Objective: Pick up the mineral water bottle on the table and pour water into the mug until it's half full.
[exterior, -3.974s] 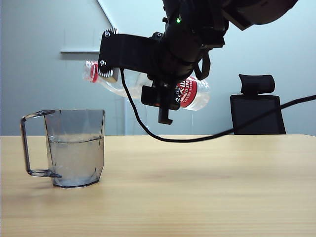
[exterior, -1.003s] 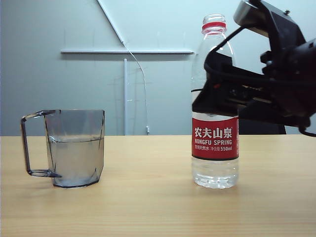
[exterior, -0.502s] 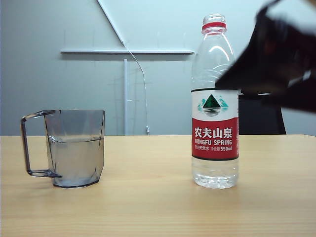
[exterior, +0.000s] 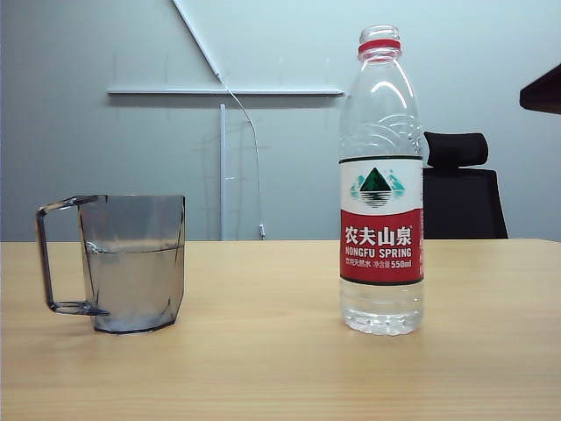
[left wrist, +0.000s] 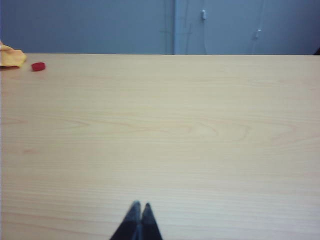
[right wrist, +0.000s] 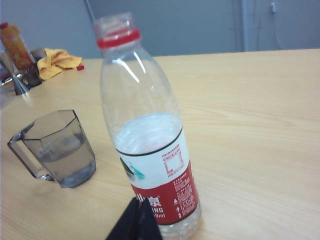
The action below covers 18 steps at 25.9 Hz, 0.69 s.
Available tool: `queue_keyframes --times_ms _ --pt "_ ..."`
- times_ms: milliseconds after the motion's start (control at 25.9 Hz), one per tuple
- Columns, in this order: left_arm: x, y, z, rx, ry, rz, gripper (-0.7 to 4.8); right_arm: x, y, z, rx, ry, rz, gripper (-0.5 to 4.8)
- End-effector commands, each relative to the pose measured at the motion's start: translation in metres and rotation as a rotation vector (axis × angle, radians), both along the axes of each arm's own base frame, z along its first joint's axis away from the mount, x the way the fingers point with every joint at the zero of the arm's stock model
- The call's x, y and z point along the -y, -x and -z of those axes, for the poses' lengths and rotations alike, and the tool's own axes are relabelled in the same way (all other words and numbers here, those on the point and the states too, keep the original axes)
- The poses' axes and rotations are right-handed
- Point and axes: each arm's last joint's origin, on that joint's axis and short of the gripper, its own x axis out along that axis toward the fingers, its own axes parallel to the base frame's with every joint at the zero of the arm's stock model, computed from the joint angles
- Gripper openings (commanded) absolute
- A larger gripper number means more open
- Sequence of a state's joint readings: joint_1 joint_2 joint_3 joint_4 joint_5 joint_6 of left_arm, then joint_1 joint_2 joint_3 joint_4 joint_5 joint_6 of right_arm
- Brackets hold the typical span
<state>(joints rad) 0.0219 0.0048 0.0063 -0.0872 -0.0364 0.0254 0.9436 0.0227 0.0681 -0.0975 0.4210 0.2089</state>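
Observation:
The mineral water bottle (exterior: 381, 184) stands upright and uncapped on the table (exterior: 263, 377), right of centre, with a good deal of water still in it. The smoky-grey mug (exterior: 131, 263) stands to its left, handle pointing left, holding water (exterior: 131, 289) to about half its height. In the right wrist view my right gripper (right wrist: 138, 201) is shut and empty, just short of the bottle (right wrist: 150, 150), with the mug (right wrist: 57, 150) beyond. Only a dark piece of the right arm (exterior: 543, 89) shows at the exterior view's right edge. My left gripper (left wrist: 139, 205) is shut over bare table, holding nothing.
A red cap (left wrist: 38, 66) and a yellow cloth (left wrist: 11, 55) lie near the table's far edge. The cloth (right wrist: 57, 61) shows again behind the mug, beside some bottles. A black office chair (exterior: 460, 197) stands behind the table.
Four seconds ago the right gripper held the bottle tilted above the mug. It has since set the bottle upright, let go, pulled away up and to the right, and shut.

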Motion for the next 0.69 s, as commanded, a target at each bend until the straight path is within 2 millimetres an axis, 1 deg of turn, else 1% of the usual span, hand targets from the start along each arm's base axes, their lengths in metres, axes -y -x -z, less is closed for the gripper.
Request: queue_keyframes --times_ms 39,695 --pt "0.0000 0.0000 -0.0014 0.008 0.003 -0.001 -0.02 0.0017 0.0009 -0.0081 0.041 -0.052 0.008 -0.08" --pt "0.0000 0.0000 -0.0014 0.008 0.003 -0.003 -0.02 0.0020 0.0013 -0.0084 0.044 -0.057 0.004 -0.08"
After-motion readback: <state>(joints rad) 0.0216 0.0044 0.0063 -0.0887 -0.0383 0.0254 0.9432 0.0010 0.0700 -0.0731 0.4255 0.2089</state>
